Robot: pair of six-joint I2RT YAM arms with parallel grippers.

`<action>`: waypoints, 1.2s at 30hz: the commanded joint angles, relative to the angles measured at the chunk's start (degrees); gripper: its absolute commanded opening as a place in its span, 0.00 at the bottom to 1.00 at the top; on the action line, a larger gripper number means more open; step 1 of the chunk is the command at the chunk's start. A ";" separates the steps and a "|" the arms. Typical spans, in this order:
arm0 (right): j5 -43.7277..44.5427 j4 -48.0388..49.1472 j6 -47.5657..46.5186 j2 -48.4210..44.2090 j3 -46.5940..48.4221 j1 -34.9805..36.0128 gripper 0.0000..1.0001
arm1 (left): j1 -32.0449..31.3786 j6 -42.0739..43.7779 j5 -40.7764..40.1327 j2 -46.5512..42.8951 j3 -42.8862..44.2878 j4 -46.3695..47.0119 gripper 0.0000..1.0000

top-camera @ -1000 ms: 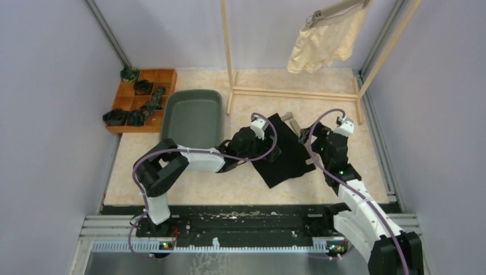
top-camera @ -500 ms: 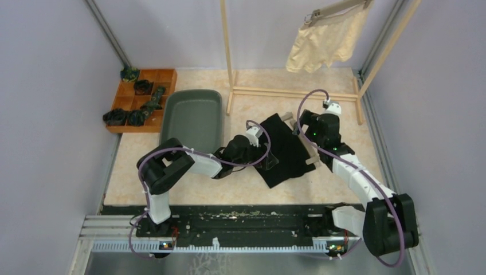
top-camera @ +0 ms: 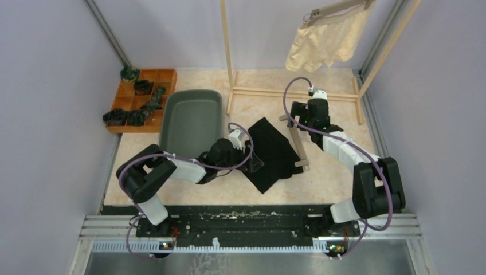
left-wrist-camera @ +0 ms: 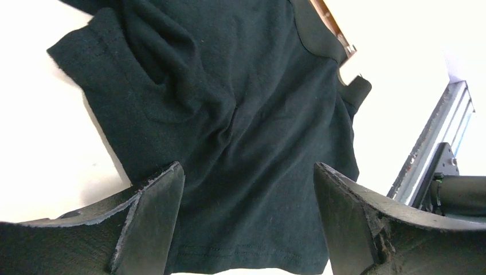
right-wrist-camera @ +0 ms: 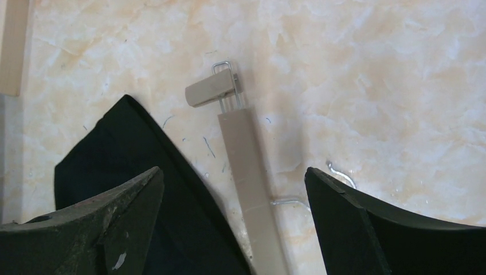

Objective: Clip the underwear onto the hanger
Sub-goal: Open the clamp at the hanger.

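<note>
The black underwear (top-camera: 268,152) lies flat on the table, and in the left wrist view the black underwear (left-wrist-camera: 240,103) fills the middle of the frame. A beige hanger (top-camera: 298,146) lies along its right edge; the right wrist view shows the hanger (right-wrist-camera: 247,160), its end clip (right-wrist-camera: 211,91) and wire hook (right-wrist-camera: 339,174). My left gripper (top-camera: 252,158) is open just above the garment's left hem, fingers (left-wrist-camera: 155,217) apart, nothing between. My right gripper (top-camera: 294,112) is open above the hanger's far end, straddling the bar. The cream underwear (top-camera: 324,41) hangs clipped on the rack.
A wooden clothes rack (top-camera: 292,91) stands across the back of the table. A grey bin (top-camera: 192,117) sits left of the black garment, with an orange compartment tray (top-camera: 142,98) of dark items beyond it. Metal rails border the table.
My right arm has swung forward and left to the hanger's far end. My left arm has drawn back to the left. The black underwear shifted left, uncovering the hanger bar.
</note>
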 commanded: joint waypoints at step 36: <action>5.49 0.58 -2.05 20.14 10.97 5.95 0.72 | 6.85 7.64 -6.15 -13.71 7.23 -13.28 0.89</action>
